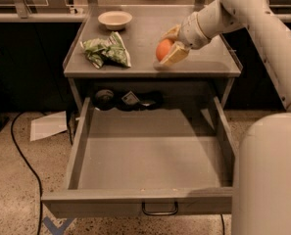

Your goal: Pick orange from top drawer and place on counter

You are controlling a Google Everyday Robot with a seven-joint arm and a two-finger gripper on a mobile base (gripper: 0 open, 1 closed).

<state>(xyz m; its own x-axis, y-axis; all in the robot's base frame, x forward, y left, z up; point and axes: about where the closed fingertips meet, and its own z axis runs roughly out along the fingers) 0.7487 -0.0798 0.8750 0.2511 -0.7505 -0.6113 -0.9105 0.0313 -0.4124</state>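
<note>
The orange (163, 49) is round and glossy and sits between the beige fingers of my gripper (170, 47), just above the right front part of the counter (145, 38). The gripper is shut on it, with one finger (174, 56) in front and one behind. My white arm reaches in from the upper right. The top drawer (150, 153) stands pulled fully out below the counter, with a dark loop handle (159, 209) on its front. Its floor is bare except at the back.
A beige bowl (115, 19) stands at the counter's back left. A crumpled green bag (107, 51) lies at its left front. Dark items (128, 99) lie at the drawer's back. Paper (48, 126) and a cable (22, 155) lie on the floor at left.
</note>
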